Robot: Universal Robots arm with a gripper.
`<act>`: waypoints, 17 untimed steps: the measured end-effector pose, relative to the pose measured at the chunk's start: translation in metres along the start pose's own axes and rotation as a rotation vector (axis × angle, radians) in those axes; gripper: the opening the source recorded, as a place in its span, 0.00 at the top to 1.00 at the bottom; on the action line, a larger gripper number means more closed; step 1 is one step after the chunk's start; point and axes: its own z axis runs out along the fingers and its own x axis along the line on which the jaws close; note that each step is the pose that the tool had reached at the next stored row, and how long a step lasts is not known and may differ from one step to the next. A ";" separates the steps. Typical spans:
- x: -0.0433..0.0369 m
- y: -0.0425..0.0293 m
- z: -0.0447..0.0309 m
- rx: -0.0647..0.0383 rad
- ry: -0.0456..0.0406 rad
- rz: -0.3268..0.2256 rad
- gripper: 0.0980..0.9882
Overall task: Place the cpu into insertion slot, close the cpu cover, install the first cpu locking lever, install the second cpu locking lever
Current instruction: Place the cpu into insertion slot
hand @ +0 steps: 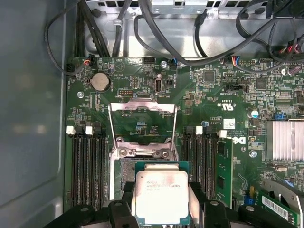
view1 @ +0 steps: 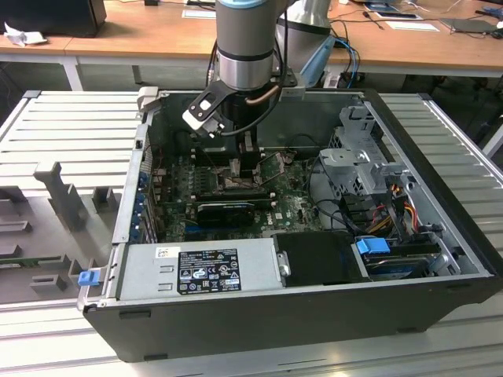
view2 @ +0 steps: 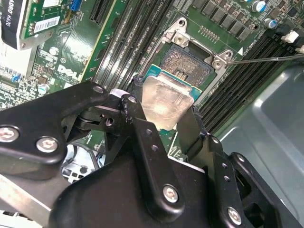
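My gripper (hand: 161, 195) is shut on the cpu (hand: 160, 199), a pale silvery square chip held by two opposite edges between the black fingers (hand: 198, 197). In the second wrist view the cpu (view2: 166, 100) hangs partly over the near side of the insertion slot (view2: 187, 64), a dark socket with a fine contact grid. Whether the chip touches the slot I cannot tell. The cpu cover (hand: 142, 107) stands open, flipped back from its hinge beyond the insertion slot (hand: 124, 171). A thin wire lever (view2: 266, 59) sticks out beside the socket. In the exterior view the gripper (view1: 247, 171) is down inside the computer case.
Long black memory slots (hand: 88, 166) flank the socket on both sides. Black cables (hand: 166, 38) cross the case's far wall. A finned heat sink (hand: 285, 140) and a long black card (view1: 228, 210) sit on the green board. The power supply (view1: 196, 267) and a drive cage (view1: 365, 157) border it.
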 end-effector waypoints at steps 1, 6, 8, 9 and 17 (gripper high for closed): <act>0.0007 0.0000 0.0006 0.000 0.0000 0.000 0.52; 0.0032 -0.0004 0.0050 0.000 0.0000 0.000 0.52; 0.0054 -0.0004 0.0070 0.000 0.0001 0.000 0.52; 0.0074 -0.0005 0.0083 0.000 0.0000 0.000 0.52; 0.0117 -0.0102 0.0265 0.000 -0.0001 0.004 0.52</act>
